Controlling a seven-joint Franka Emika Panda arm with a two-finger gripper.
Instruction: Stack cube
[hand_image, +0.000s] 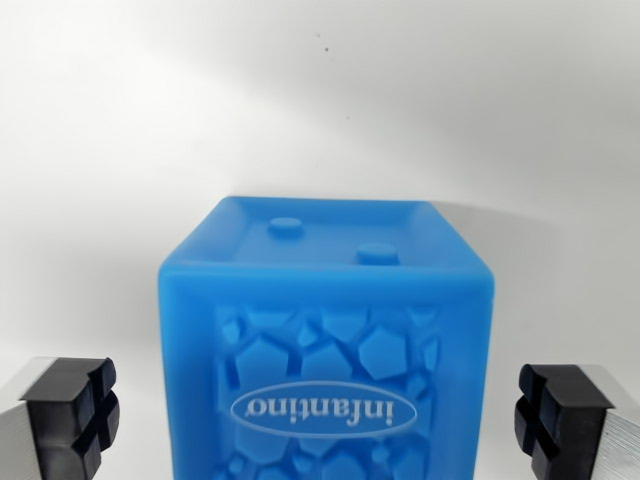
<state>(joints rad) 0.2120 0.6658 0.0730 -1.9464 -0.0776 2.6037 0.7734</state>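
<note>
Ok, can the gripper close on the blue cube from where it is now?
Probably yes. The gripper is open, with one finger pad on each side of the cube and a clear gap on both. Nothing lies between pads and cube. How far down the cube the pads reach is out of view.

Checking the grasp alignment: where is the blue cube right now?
In the wrist view the blue cube sits centre-bottom on the white surface, between the two black fingers, with a gap on each side.

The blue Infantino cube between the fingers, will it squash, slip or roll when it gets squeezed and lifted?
The blue cube looks like soft moulded rubber, so it will probably give a little. Its embossed pebble pattern and matte skin suggest decent grip against the black pads. Flat faces make rolling unlikely.
</note>
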